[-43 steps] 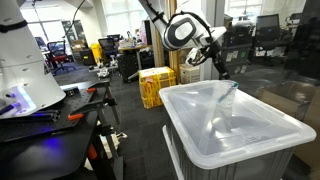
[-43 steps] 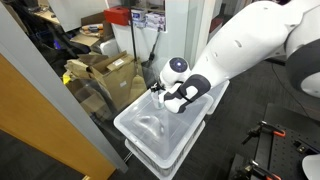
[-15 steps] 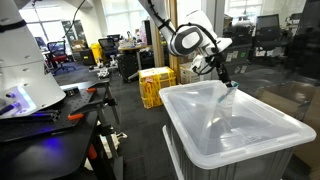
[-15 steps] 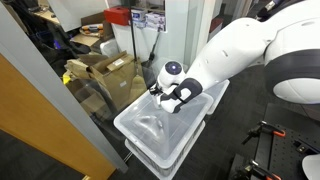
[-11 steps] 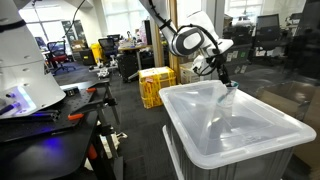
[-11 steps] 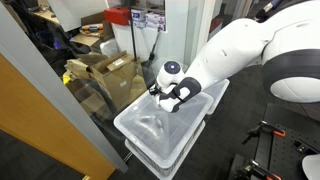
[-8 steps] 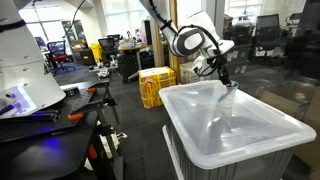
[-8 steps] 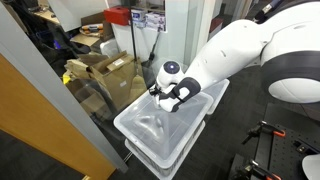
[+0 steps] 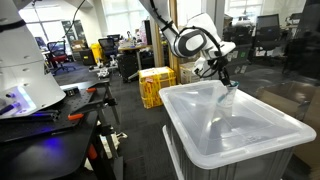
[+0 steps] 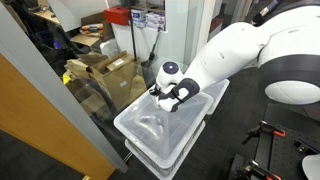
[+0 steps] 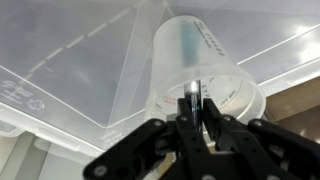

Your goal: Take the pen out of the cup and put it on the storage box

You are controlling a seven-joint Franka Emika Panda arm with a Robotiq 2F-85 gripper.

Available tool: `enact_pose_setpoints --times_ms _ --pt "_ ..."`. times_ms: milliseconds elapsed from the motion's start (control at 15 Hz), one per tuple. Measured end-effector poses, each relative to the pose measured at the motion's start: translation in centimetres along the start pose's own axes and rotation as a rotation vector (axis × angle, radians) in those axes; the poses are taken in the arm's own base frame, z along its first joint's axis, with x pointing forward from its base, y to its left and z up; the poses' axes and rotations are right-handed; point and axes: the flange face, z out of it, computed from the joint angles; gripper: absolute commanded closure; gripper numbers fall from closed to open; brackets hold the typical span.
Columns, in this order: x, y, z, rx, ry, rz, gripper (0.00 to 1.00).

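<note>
The clear cup (image 11: 205, 62) stands on the lid of the translucent storage box (image 11: 70, 60), near its far edge in an exterior view (image 9: 229, 93). The thin dark bluish pen (image 11: 191, 48) stands in the cup, its top end sticking up between my fingers. My gripper (image 11: 194, 112) hangs straight over the cup's mouth, shut on the pen's upper end. In both exterior views the gripper (image 9: 222, 76) (image 10: 159, 97) points down at the box (image 10: 150, 132). The cup itself is hard to make out in the exterior view where the arm covers it.
A yellow crate (image 9: 155, 86) stands on the floor behind the storage box (image 9: 232, 130). A dark workbench with tools (image 9: 55, 112) is off to one side. Cardboard boxes (image 10: 112, 74) sit behind a glass panel beside the box.
The jaws have closed from partly open onto the pen's top end. The arm has moved down toward the cup.
</note>
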Motion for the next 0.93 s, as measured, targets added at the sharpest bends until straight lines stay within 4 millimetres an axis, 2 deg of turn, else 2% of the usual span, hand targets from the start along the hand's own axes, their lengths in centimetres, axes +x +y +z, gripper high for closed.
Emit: enact_pose_setpoints --times_ms 67,533,933 --pt "0.0 -0.1 0.0 0.001 0.001 -0.001 0.95" --pt "-0.1 -0.9 -0.4 0.005 0.011 -0.021 0.95" --pt "-0.1 -2.3 -2.2 -0.023 0.087 -0.096 0.95"
